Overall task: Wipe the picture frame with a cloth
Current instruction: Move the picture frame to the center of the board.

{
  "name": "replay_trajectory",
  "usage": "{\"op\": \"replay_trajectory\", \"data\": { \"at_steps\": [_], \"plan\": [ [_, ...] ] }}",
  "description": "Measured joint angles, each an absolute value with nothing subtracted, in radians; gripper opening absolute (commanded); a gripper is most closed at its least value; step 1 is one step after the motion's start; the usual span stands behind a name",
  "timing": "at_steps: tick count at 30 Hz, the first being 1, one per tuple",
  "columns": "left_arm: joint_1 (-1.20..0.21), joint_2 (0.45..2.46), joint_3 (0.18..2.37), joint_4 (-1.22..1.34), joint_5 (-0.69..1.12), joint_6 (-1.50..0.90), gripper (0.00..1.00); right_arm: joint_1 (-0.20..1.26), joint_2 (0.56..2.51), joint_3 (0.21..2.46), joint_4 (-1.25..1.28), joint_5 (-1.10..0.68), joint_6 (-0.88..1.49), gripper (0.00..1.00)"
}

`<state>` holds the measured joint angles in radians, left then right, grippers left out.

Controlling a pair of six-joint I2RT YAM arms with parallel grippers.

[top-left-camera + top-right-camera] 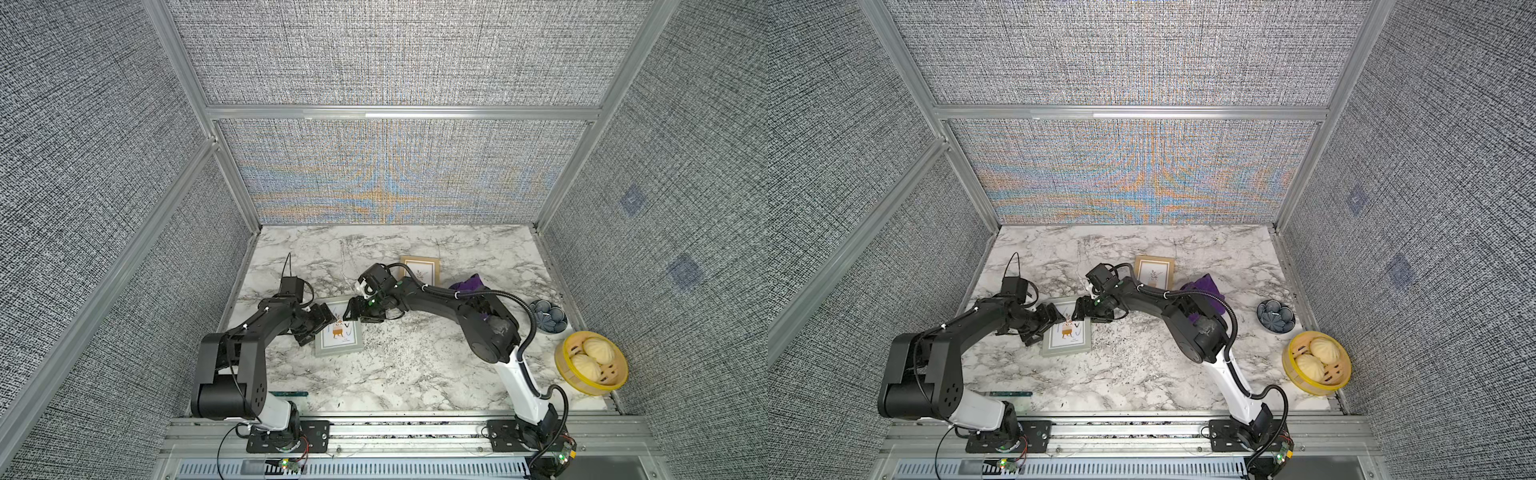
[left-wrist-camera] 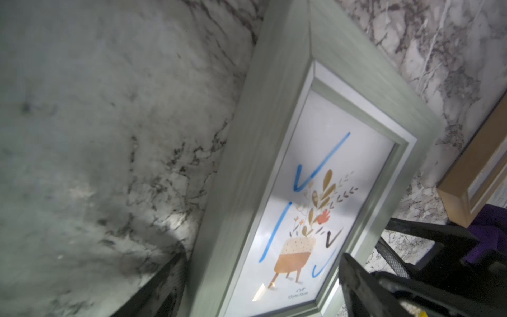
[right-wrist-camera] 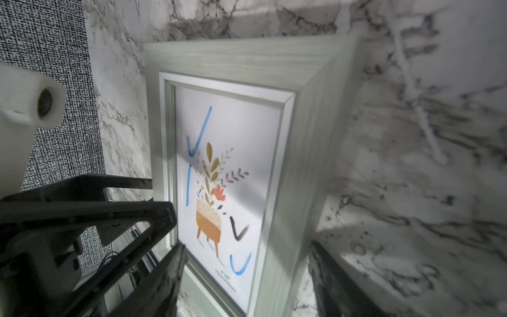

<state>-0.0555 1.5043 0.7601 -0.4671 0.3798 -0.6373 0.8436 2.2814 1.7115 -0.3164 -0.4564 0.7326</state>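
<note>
Though its glass is scrawled with blue strokes and a black tick, the rectangular picture frame with a pale grey-green wooden moulding (image 1: 338,344) shows its print plainly: a leafy plant in a tan, dotted pot on legs. It lies face up on the white, grey-veined marble tabletop (image 1: 415,374), left of centre in both top views, between the two arms. The deep purple terry cloth (image 1: 468,285) sits crumpled farther back and to the right, just beside a tan wooden picture frame (image 1: 419,269), partly hidden by the right arm. The left gripper (image 1: 319,325) is at the grey-green frame's left edge with its jaws spread wide. In the left wrist view its black fingers (image 2: 166,284) stand on either side of the frame's end; whether they press it cannot be told. The right gripper (image 1: 358,314) is at the frame's far right corner, jaws likewise parted. The right wrist view shows one finger (image 3: 327,278) clear of the frame's side.
</note>
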Motion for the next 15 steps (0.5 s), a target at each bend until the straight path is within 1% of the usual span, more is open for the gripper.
{"op": "replay_trajectory", "data": {
  "at_steps": [7, 15],
  "plan": [
    [-0.088, 1.500, 0.746, -0.443, 0.406, -0.641, 0.82, 0.838, 2.251, 1.674, -0.332, -0.467, 0.713, 0.68],
    [-0.188, 1.497, 0.727, -0.398, 0.435, -0.681, 0.81, 0.812, 2.107, 1.501, -0.334, -0.479, 0.691, 0.67]
  ]
}}
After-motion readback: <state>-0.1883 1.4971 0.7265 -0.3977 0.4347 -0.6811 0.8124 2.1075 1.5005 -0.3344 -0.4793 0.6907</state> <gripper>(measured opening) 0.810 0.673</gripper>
